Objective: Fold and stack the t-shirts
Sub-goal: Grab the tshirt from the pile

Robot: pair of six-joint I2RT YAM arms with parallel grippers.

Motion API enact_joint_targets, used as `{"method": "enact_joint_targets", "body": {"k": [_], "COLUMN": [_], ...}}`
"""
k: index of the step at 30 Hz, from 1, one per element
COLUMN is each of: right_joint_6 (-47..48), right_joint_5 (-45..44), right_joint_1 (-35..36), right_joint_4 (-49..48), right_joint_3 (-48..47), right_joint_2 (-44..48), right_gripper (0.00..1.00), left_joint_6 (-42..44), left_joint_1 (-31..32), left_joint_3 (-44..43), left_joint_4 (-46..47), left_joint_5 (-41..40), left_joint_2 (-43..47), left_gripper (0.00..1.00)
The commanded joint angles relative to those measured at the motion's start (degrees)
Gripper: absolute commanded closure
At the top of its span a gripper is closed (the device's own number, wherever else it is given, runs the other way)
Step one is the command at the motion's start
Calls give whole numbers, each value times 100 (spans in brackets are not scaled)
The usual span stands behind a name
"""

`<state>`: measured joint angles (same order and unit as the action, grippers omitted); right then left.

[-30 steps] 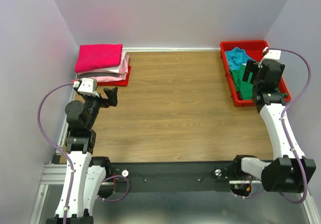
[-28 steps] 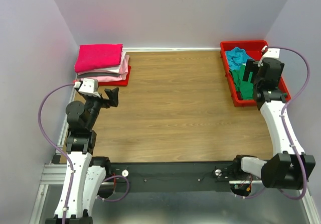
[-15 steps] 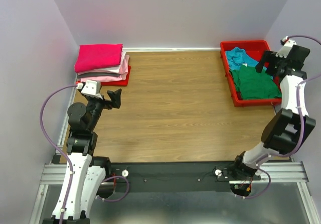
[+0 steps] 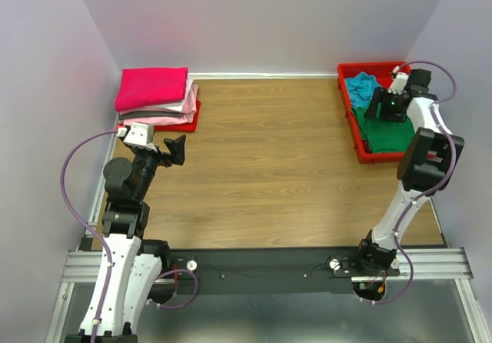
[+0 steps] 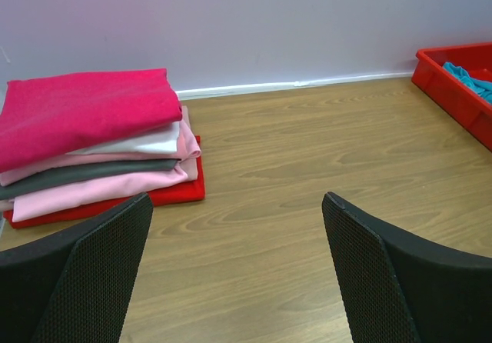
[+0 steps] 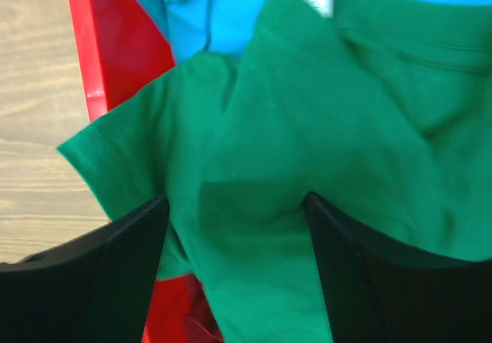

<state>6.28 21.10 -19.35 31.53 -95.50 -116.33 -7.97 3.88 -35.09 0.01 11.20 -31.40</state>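
A bright green t-shirt (image 4: 392, 130) lies crumpled in the red bin (image 4: 347, 120) at the back right, with a teal t-shirt (image 4: 361, 86) behind it. In the right wrist view the green shirt (image 6: 307, 151) fills the frame, the teal one (image 6: 207, 12) above it. My right gripper (image 4: 382, 109) is open, its fingers down on either side of the green cloth (image 6: 234, 204). A folded stack sits at the back left: hot pink (image 4: 152, 87) on top, light pink (image 4: 165, 117) and others below, a bright red tray at the bottom. My left gripper (image 4: 175, 149) is open and empty above the table (image 5: 238, 204).
The stack also shows in the left wrist view (image 5: 84, 112), with white, grey and pink layers. The bin's corner shows at that view's right (image 5: 453, 74). Purple walls close in the wooden table (image 4: 269, 166) on three sides.
My right arm swung out to the right over the bin, then came back down onto the green shirt with the jaws open. The left gripper barely moved.
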Motion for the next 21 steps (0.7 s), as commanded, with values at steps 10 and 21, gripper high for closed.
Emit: {"method": "enact_joint_targets", "body": {"k": [10,21], "right_joint_6": [92,364], "right_joint_5": [-1214,-741], "right_joint_1": [476,740], "right_joint_4": [143,405], "right_joint_3": [49,78], "right_joint_2": [364,2747], "right_gripper": [100,100], "left_joint_6": [76,76], "left_joint_1": [51,60], "left_joint_3": [55,20], "left_joint_4": [140,122], "left_joint_5": [-101,-74], "left_joint_2": [-7,37], "left_gripper": [2,2]}}
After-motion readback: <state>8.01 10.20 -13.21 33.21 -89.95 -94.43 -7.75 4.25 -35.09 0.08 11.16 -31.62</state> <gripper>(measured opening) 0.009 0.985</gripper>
